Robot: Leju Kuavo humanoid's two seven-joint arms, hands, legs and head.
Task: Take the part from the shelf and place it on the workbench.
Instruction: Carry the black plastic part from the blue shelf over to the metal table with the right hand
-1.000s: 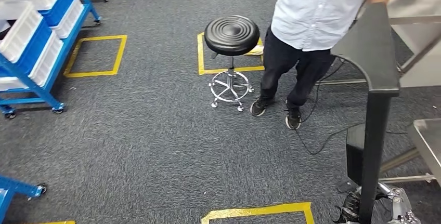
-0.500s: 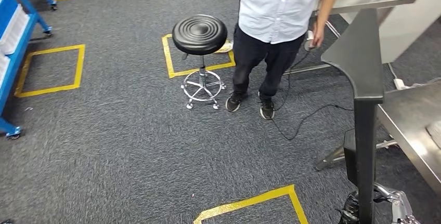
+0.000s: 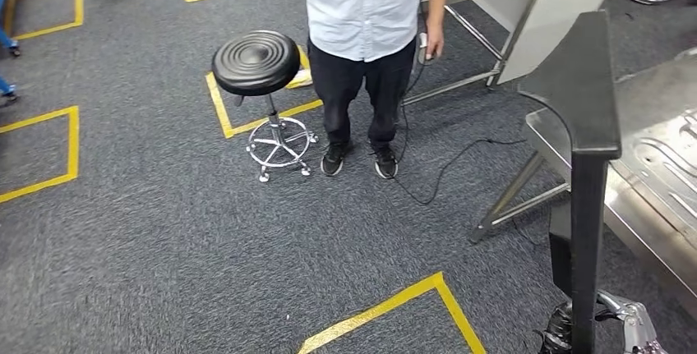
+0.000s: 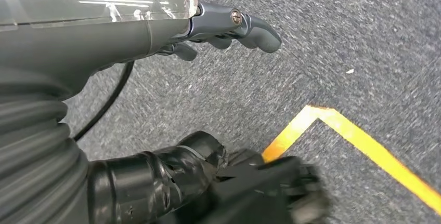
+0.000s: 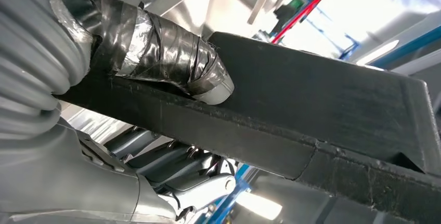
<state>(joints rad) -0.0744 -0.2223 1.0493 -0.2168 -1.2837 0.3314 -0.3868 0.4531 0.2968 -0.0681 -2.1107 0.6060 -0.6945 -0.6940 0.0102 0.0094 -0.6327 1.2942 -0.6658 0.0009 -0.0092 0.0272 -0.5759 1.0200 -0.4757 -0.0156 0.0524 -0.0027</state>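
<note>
The right hand [image 5: 156, 99] grips the long black part [image 5: 322, 109], with its taped thumb pressed on one face and the fingers [image 5: 171, 167] curled under the other. In the head view the part [image 3: 585, 124] stands upright at the right, in front of the steel workbench [image 3: 657, 181] and rising from the hand [image 3: 608, 329] at the bottom edge. The left hand [image 4: 218, 31] holds nothing, its fingers a little curled above the grey carpet [image 4: 338, 37], and a person [image 3: 366, 17] stands beside a black stool [image 3: 256, 62].

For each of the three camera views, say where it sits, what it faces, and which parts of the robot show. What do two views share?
Head view: high on the body, facing down at carpet, stool, a person; right hand shows.
Left wrist view: behind the left hand, facing the carpet.
Right wrist view: behind the right hand, on the black part.
Shared: head and right wrist views show the part.
</note>
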